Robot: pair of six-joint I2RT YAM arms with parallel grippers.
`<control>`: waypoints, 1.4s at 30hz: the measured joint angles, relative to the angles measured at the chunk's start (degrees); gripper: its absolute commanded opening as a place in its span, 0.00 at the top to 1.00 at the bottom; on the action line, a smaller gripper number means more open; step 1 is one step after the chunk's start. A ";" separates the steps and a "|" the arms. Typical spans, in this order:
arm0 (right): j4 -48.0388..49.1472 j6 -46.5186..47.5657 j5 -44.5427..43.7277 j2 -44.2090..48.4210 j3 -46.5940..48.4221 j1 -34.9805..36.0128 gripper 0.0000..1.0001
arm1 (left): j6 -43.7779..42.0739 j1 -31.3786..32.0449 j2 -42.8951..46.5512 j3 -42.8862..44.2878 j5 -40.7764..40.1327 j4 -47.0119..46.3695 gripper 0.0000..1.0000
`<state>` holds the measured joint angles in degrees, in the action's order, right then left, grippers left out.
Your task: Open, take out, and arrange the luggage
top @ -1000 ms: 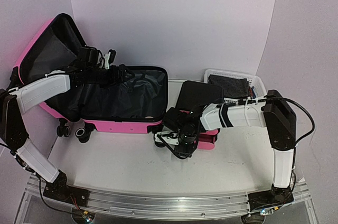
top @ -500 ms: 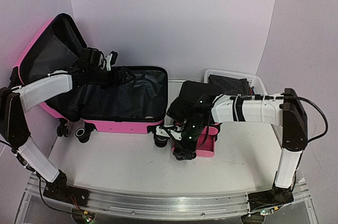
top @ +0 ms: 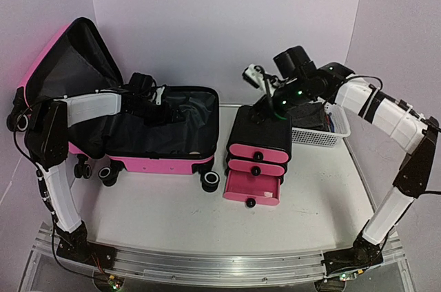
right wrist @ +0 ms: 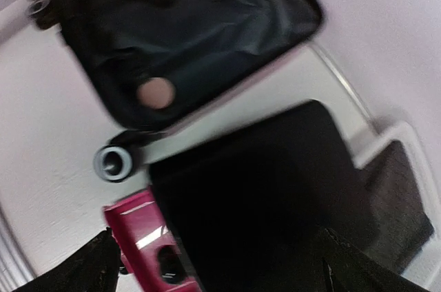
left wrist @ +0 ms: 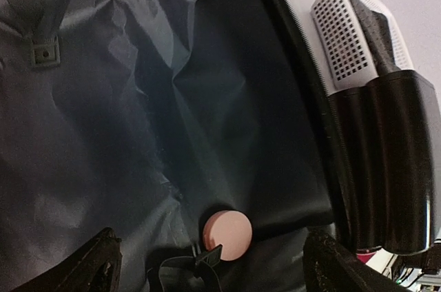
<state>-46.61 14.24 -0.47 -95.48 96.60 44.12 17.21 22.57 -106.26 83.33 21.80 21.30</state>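
Observation:
The hot-pink luggage (top: 162, 162) lies open at the left, its lid (top: 43, 58) leaning back against the wall. Black lining (left wrist: 124, 133) fills the left wrist view. A small round pink disc (left wrist: 225, 235) rests on the lining beside a strap buckle (left wrist: 200, 264). My left gripper (top: 157, 96) hangs inside the open shell just above the disc, open and holding nothing. My right gripper (top: 258, 78) is raised above the black cabinet, open and empty. From the right wrist I see the luggage (right wrist: 207, 16) and the disc (right wrist: 156, 92) far below.
A black cabinet (top: 260, 133) with pink drawers stands right of the luggage, its bottom drawer (top: 251, 189) pulled out. A white mesh basket (top: 322, 133) with dark contents sits behind it at the right. A luggage wheel (top: 210, 182) rests near the drawer.
My right arm has lifted from low in front of the cabinet's drawers to high above the cabinet, its jaws opening. My left gripper has shifted rightward inside the luggage.

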 measured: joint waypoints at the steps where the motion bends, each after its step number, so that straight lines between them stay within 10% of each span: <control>1: 0.66 -0.22 -1.60 0.20 0.00 -2.60 0.02 | -0.02 0.15 -1.03 0.61 0.11 0.39 0.10; 42: -11.85 -7.80 -10.29 -4.87 -0.87 -32.61 0.02 | 0.70 8.70 -35.60 48.22 -0.48 44.92 0.22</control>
<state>-58.46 6.44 -10.76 -100.36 95.72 11.51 17.91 31.27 -141.86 131.55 21.32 66.22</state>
